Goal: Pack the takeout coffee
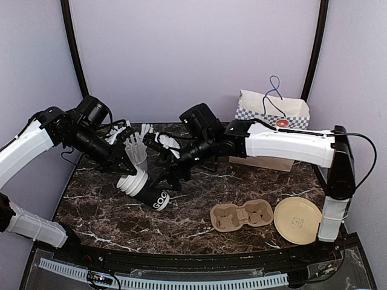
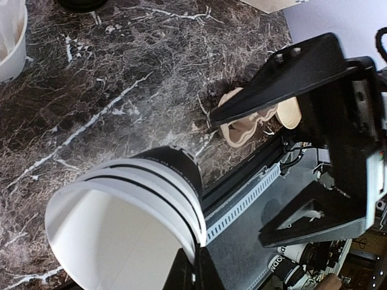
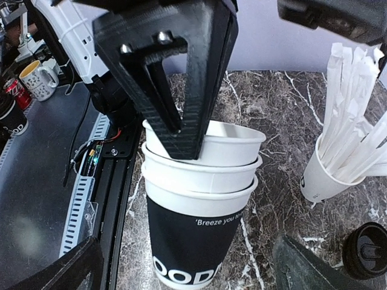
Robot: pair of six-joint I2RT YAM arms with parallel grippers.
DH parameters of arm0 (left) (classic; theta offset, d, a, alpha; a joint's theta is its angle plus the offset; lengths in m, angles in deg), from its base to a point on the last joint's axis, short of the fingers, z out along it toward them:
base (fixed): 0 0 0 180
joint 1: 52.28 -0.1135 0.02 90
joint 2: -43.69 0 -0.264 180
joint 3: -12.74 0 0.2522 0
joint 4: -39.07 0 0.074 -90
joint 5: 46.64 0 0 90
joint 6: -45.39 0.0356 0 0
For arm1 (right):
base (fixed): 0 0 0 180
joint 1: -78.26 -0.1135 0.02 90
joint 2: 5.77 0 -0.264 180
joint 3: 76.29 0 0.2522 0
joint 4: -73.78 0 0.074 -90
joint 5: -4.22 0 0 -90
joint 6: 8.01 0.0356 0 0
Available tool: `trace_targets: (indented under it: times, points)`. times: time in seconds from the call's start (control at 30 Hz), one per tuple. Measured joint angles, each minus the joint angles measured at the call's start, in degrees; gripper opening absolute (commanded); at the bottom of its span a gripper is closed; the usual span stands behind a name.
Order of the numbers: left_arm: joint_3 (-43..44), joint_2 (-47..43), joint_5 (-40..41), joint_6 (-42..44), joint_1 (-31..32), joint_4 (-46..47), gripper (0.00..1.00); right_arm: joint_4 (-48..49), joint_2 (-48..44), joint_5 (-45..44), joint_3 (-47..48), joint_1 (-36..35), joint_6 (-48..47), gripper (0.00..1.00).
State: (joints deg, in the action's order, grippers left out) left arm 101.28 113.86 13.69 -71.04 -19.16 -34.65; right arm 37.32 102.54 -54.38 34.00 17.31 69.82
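Left of centre in the top view, the left jaws are gripping the rim of the tilted stack of black cups [image 1: 147, 192]; the right jaws are standing wide open just beside it.

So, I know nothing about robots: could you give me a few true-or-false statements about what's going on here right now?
1. The left gripper pinches the rim of a stack of cups. True.
2. The stacked cups have lids on. False: they are open, with their white insides showing.
3. The right gripper is clamped shut. False: its jaws stand wide open, just beside the stack.
4. The cardboard carrier holds no cup. True.
5. The paper bag lies flat at the near edge. False: it stands upright at the back.
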Motion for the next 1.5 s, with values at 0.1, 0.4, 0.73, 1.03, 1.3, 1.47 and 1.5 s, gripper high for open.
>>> trace_targets:
  times: [0.1, 0.4, 0.73, 1.03, 1.3, 1.47, 1.5]
  points:
    - [0.0, 0.0, -1.4, -0.4, 0.3, 1.2, 0.0, -0.1, 1.7, -0.7, 0.0, -0.7, 0.0, 0.99]
    - [0.1, 0.0, 2.8, 0.5, 1.6, 1.7, 0.0, 2.4, 3.6, 2.1, 0.7, -0.6, 11.5, 0.94]
    - [-3.3, -5.0, 11.1, 6.4, 8.9, 6.0, 0.0, 19.6, 4.0, 9.4, -10.1, 8.4, 41.7, 0.84]
    - [-3.7, -2.5, 15.3, 8.0, 14.7, 7.8, 0.0, 30.0, 5.9, 16.6, -10.1, 7.5, 54.9, 0.9]
    - [-3.5, -0.2, 18.2, 8.4, 16.0, 7.8, 0.0, 33.9, 5.9, 18.5, -11.5, 7.4, 58.9, 0.83]
    - [-2.6, -0.1, 18.4, 8.5, 16.2, 7.9, 0.0, 33.3, 6.0, 17.9, -12.0, 7.4, 59.6, 0.78]
    - [-2.5, -0.1, 18.4, 8.5, 16.3, 7.9, 0.0, 33.3, 6.2, 17.8, -12.0, 7.4, 59.6, 0.77]
